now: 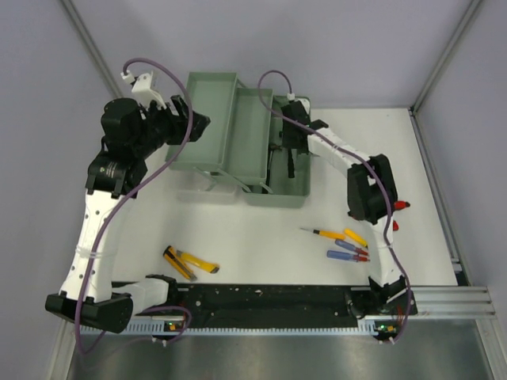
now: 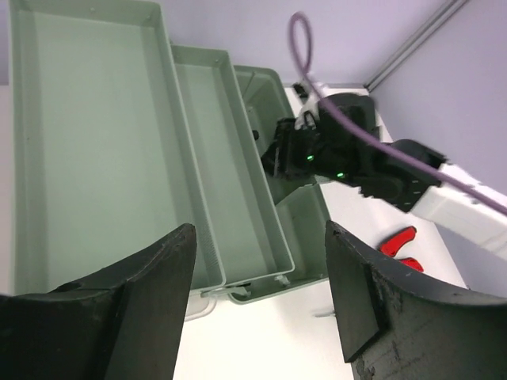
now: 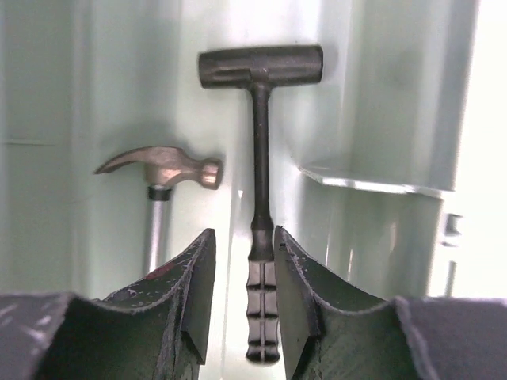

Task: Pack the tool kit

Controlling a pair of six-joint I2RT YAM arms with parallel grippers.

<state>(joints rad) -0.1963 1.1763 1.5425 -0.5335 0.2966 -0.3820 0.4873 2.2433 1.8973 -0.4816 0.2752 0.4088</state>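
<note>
On the desk [image 1: 253,237] the green toolbox [image 1: 214,119] is set at the middle of the far edge, its trays swung out towards the left and its deep bottom bin laid bare. The left gripper [image 2: 253,317] is held wide apart and empty just beside the outermost tray. The right gripper [image 3: 242,232] is lowered into the bottom bin; its jaws are parted about the handle of a black mallet [image 3: 260,67], with a gap seen on one side, so the handle is not clamped. A claw hammer [image 3: 170,168] is laid beside the mallet on the bin floor.

The step in hand is judged to be the setting down of the mallet. Yellow utility knives are left near the near edge, left of middle; red pliers [image 1: 400,207] by the right edge; screwdrivers [image 1: 344,244] between. Next, a straight lift clear of the bin would be called for, then a reach for a tool not yet packed.
</note>
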